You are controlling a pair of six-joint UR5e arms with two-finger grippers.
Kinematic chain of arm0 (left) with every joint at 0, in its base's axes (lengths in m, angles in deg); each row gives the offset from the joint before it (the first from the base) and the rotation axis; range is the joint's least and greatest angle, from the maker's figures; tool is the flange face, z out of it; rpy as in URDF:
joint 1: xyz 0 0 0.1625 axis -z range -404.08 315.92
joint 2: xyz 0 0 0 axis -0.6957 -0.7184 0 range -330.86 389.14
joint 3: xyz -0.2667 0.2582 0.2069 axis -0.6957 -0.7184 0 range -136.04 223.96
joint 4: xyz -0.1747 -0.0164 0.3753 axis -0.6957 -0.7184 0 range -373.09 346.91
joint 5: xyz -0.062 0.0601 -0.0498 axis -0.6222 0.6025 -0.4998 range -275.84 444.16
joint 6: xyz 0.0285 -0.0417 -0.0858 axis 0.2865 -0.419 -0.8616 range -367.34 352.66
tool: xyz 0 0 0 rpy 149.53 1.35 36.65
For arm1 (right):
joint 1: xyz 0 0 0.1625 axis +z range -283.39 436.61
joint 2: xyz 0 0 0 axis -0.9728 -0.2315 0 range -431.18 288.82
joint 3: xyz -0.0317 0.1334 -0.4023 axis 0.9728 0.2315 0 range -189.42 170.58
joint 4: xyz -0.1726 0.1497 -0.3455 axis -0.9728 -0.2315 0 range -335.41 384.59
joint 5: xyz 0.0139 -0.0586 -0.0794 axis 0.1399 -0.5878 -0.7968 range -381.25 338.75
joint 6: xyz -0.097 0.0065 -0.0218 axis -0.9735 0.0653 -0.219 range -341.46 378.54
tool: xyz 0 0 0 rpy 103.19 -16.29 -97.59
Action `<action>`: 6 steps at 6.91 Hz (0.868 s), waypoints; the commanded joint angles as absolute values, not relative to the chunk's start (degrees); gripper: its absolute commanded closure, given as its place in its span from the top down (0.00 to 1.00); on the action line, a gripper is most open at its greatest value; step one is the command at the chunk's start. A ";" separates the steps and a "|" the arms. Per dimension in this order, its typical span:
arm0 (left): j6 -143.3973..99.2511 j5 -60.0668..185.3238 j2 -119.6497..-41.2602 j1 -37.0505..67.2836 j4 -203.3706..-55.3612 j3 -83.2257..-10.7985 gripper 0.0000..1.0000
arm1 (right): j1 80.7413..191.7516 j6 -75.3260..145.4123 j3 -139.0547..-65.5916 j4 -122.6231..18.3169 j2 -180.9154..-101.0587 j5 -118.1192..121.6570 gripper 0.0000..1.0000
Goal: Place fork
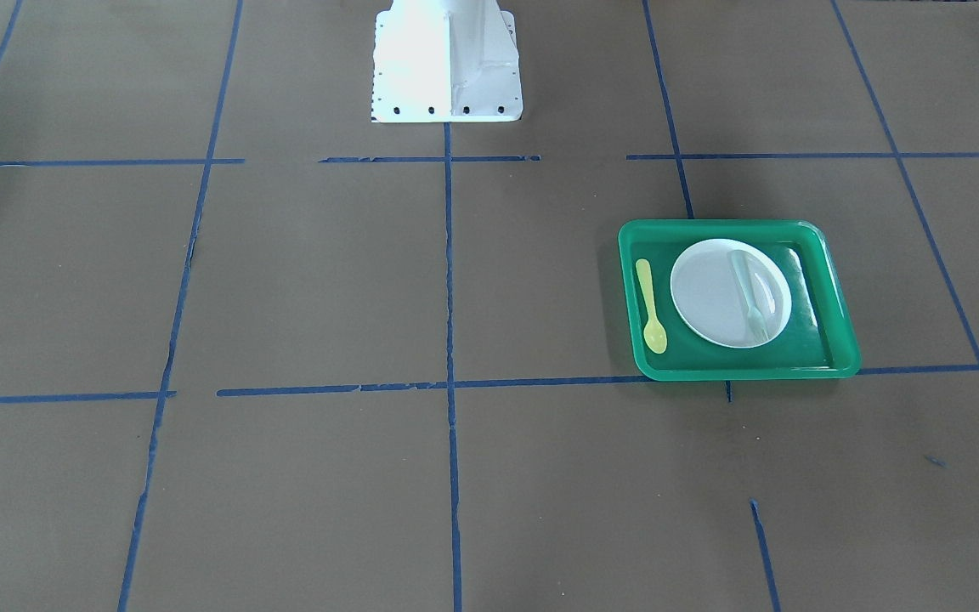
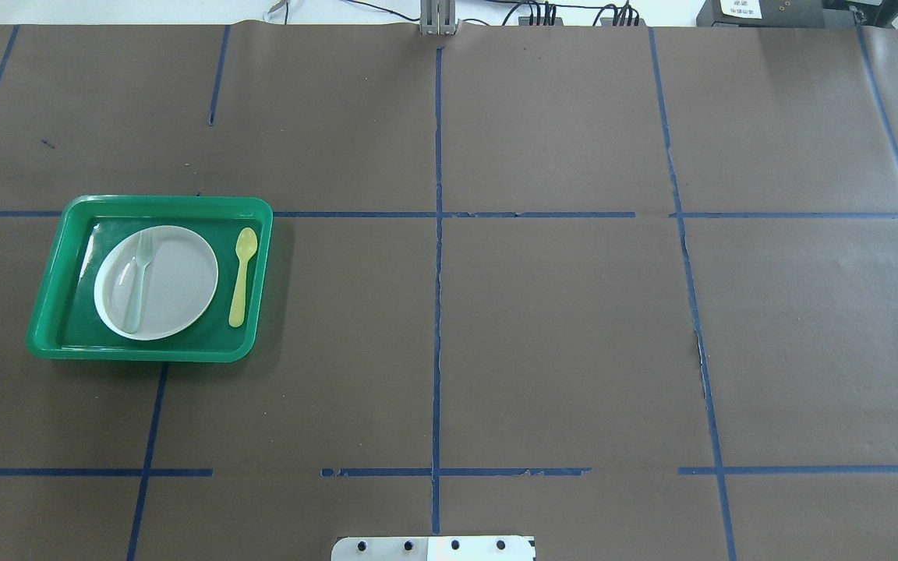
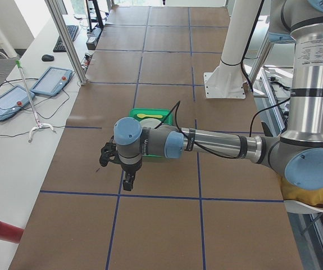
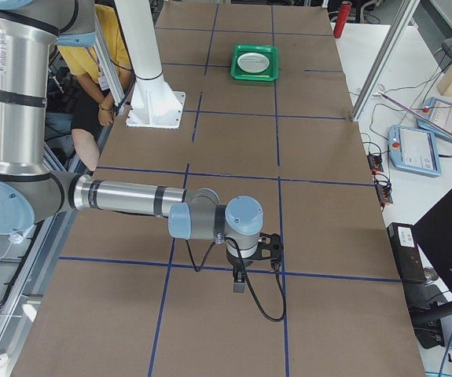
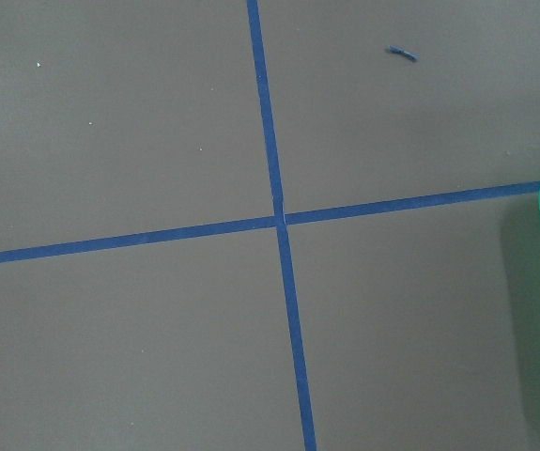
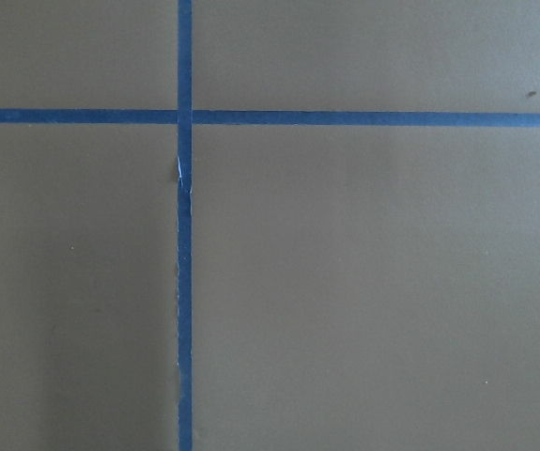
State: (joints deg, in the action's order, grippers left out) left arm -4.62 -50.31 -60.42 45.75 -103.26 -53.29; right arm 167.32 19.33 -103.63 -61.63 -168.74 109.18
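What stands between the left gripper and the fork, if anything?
Nothing visible does. The fork lies uncovered on the white plate in the green tray. The yellow spoon lies in the tray beside the plate, apart from the fork. The left gripper hangs above the table beside the tray.

The tray [image 1: 710, 229] is glossy green plastic with shiny reflections. The fork [image 1: 749, 293] looks like translucent plastic, the plate [image 1: 706, 293] is smooth white, and the spoon [image 1: 649, 302] is yellow plastic. The table [image 1: 328, 280] has matt brown paper and blue tape [image 1: 449, 280].
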 commanded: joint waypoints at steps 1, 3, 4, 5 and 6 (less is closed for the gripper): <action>-4.79 -50.40 -60.51 45.75 -103.35 -53.34 1.00 | 167.32 19.33 -103.63 -61.54 -168.74 109.18 1.00; -5.05 -50.84 -60.95 45.66 -103.35 -53.77 1.00 | 167.32 19.33 -103.63 -61.63 -168.74 109.18 1.00; -5.75 -50.84 -61.04 45.66 -103.52 -55.26 1.00 | 167.32 19.33 -103.63 -61.63 -168.74 109.18 1.00; -5.76 -50.93 -60.08 45.74 -106.05 -55.36 1.00 | 167.32 19.33 -103.63 -61.63 -168.74 109.18 1.00; -5.85 -51.01 -59.37 45.75 -112.08 -53.97 1.00 | 167.32 19.33 -103.63 -61.63 -168.74 109.18 1.00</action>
State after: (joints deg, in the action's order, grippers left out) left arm -5.69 -50.91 -60.18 45.71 -106.76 -54.79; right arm 167.32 19.33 -103.63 -61.63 -168.74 109.18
